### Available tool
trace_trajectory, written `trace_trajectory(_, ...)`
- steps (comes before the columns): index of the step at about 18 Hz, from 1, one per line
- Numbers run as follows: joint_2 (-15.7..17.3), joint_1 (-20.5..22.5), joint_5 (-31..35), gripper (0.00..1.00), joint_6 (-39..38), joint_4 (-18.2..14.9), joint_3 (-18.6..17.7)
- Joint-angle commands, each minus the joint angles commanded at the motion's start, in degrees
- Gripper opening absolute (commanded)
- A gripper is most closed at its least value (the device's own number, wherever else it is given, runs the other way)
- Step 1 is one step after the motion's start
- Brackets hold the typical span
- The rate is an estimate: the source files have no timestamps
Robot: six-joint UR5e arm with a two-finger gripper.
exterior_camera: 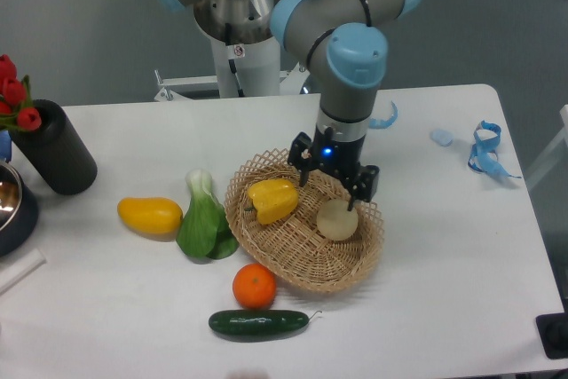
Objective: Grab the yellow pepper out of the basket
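Camera: beige ball (pixel 337 218) beside yellow pepper (pixel 271 201) in basket (pixel 293 265).

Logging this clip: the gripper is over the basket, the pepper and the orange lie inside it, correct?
Not quite. The orange lies on the table in front of the basket; a pale round vegetable shares it with the pepper. The camera view shows the gripper over the basket.

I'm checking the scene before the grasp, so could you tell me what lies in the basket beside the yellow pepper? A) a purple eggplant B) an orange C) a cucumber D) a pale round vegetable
D: a pale round vegetable rests in the basket to the right of the yellow pepper, while the orange and cucumber lie on the table in front of it.
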Motion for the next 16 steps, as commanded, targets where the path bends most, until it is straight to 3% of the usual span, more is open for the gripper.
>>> trace_trajectory(3, 0.5, -0.5, 0.4, 1.0, 3.6, 0.0, -1.9)
trace_trajectory(16, -2.1, -4.3, 0.5, 1.0, 3.0, 0.4, -3.1)
